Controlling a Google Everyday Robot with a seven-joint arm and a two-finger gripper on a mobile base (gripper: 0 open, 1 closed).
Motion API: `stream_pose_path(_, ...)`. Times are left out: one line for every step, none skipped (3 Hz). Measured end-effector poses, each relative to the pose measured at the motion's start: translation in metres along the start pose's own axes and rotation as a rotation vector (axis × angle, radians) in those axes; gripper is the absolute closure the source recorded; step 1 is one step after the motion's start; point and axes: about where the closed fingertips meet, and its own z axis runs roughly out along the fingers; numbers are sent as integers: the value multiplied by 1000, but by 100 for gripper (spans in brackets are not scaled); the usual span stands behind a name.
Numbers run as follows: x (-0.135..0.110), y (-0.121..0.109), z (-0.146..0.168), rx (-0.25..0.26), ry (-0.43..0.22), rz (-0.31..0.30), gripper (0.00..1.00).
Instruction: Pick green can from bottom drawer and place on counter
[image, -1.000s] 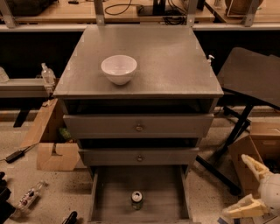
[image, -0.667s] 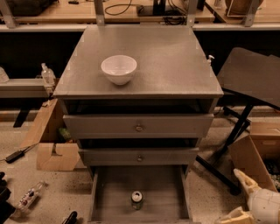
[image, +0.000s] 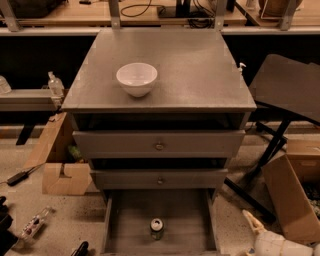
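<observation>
Camera view looks down on a grey three-drawer cabinet standing on a pale speckled floor. Its flat grey worktop fills the middle of the scene. Behind it runs a light wooden bench top carrying dark cables. To the right of the cabinet stands a dark tilted panel on a black frame.

Count on the worktop: one white bowl, upright and left of centre. Count of drawers: three. The upper two drawer fronts are slightly out, each with one small round knob, two knobs in all. The bottom drawer is pulled out towards the camera, with its floor exposed.

Count in the drawer: one green can, upright with its silver lid facing up. It stands near the middle of the floor towards the front edge, apart from both side walls.

Count of loose items around the cabinet: brown cardboard on the floor at the left and one cardboard box at the right. One clear bottle stands on a ledge left of the cabinet, and one small bottle lies on the floor at lower left.

The arm enters at the bottom right corner, low and outside the drawer. Its pale gripper points up and to the left, sitting right of the drawer's right wall and well apart from the green can. The gripper is fully open, and nothing is seen in its hold.
</observation>
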Motion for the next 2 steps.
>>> stream_pose_path(24, 9, 50, -27, -12, 3, 0)
stream_pose_path(32, 14, 62, -37, -17, 15, 0)
